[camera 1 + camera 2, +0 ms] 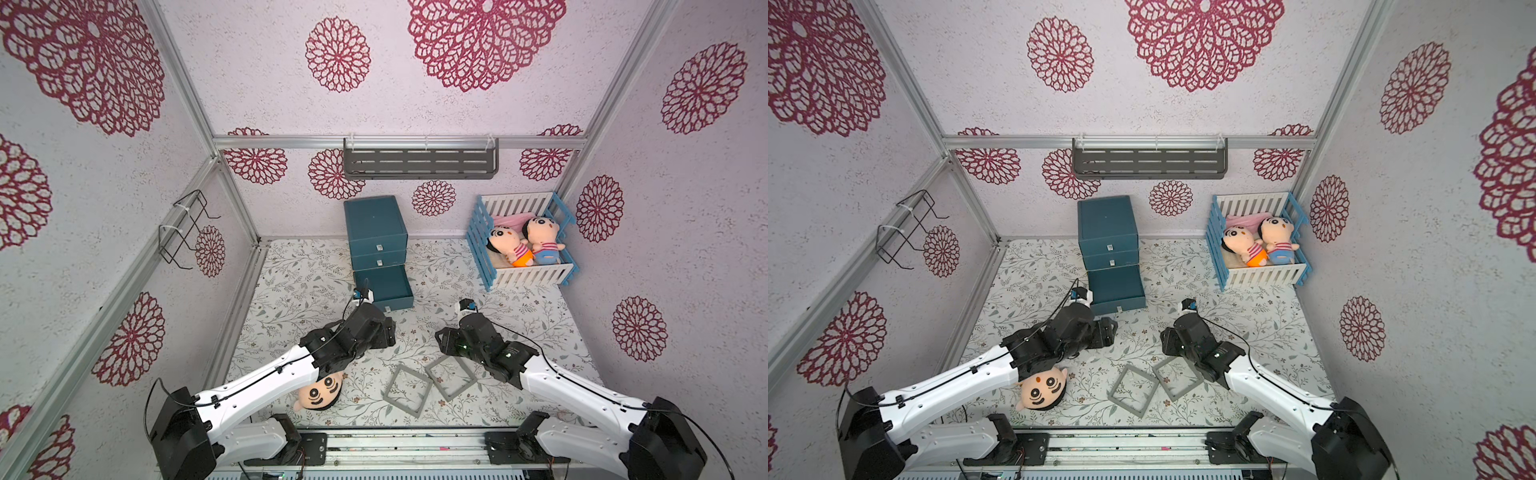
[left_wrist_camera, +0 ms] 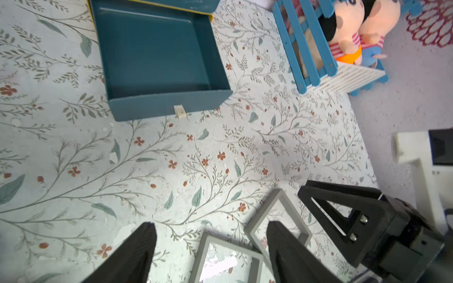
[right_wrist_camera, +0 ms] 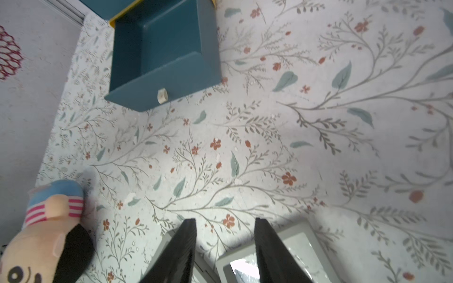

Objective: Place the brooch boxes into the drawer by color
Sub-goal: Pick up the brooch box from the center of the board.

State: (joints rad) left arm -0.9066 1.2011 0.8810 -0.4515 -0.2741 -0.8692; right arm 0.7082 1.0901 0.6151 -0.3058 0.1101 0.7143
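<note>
left gripper (image 2: 210,223) gapes, empty. right gripper (image 3: 225,219), part-open, hovers well above the table, not pinching. bare floor (image 1: 415,328) reaches the open drawer (image 1: 384,286).

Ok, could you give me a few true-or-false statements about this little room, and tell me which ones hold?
1. The bottom drawer is pulled out and empty. True.
2. Three grey frames are lying out. False: only two grey frames lie on the table.
3. Two dolls lie in the crib. True.
4. The left gripper is clamped on a frame. False: its jaws stand open and hold nothing.
</note>
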